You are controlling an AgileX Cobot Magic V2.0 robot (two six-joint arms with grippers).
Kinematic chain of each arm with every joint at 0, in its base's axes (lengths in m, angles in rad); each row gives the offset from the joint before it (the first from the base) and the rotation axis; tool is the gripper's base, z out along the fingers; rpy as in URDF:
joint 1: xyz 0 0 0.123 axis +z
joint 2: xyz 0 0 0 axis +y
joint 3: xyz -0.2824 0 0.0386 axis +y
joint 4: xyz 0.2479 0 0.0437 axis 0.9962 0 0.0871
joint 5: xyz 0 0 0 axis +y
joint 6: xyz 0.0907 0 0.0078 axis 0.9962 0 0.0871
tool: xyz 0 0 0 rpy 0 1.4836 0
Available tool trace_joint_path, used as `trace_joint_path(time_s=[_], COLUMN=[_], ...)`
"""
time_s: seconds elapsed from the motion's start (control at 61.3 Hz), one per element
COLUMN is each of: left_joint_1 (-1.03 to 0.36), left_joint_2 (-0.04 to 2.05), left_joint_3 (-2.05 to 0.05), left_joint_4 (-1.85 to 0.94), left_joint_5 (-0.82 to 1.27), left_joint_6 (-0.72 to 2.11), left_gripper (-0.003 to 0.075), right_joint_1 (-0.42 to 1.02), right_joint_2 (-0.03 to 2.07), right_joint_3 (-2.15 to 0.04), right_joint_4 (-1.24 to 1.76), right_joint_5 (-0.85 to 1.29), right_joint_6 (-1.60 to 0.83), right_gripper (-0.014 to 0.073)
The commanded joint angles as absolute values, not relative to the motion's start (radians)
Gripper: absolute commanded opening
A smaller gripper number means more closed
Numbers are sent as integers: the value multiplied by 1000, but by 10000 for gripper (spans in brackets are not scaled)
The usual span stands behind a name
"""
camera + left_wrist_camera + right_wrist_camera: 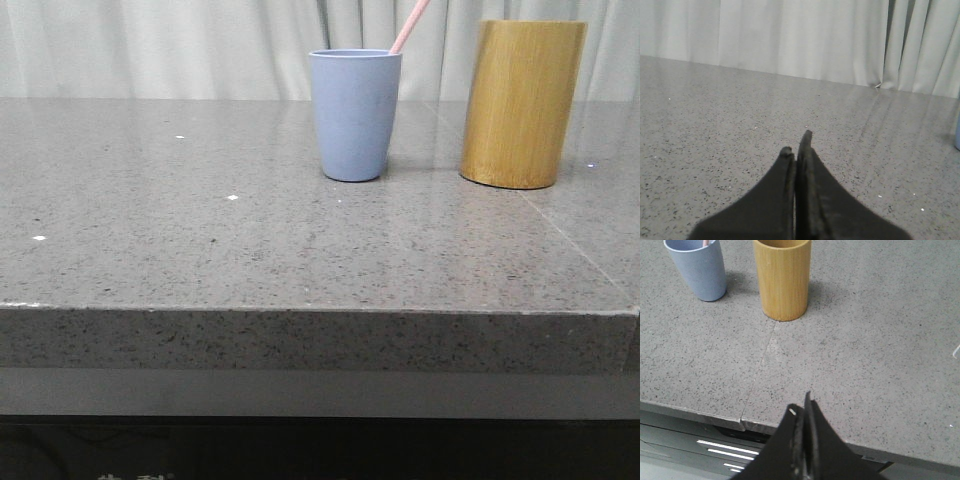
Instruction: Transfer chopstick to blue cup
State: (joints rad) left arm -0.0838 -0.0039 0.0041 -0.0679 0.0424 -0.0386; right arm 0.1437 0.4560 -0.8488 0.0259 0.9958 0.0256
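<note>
The front view shows the blue cup (354,115) standing upright toward the far edge of the grey worktop (200,250), with a pink chopstick (409,26) leaning out of it to the right; the stick's top is cut off by the frame, so its length and whether there is more than one cannot be told. Just right of the cup, apart from it, stands a taller bamboo holder (522,103). Neither arm appears in this view.

The right wrist view looks from beyond the near edge of the worktop: the right pincer (802,412) is closed on nothing, with cup and holder well away. Only a sliver of pink shows at the cup's rim here, and the cup's top is cropped.

The left wrist view shows the left pincer (796,145) closed and empty over bare worktop, facing a white curtain (790,40). A blue sliver at the frame's edge is too cropped to identify.
</note>
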Motion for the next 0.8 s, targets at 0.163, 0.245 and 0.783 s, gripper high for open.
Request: trace_joint_path(time_s=[0.163,0.245,0.783], left_joint_1=[-81,-81,-81], left_joint_2=[-28,-28,-26], left_joint_3=[15,15,15], left_joint_4=[-69,-69,-69], left_joint_5=[-36,-36,-36], left_joint_6=[-40,-40,-40], left_gripper=[-19,-19,-19], right_joint_1=[74,49,-23], right_joint_2=[329,244,-32], right_joint_3=[-673,-521,23], right_joint_4=[34,37,34], right_joint_5=[649,465,-33], right_joint_6=[23,23,23], right_gripper=[-68,-68,-68])
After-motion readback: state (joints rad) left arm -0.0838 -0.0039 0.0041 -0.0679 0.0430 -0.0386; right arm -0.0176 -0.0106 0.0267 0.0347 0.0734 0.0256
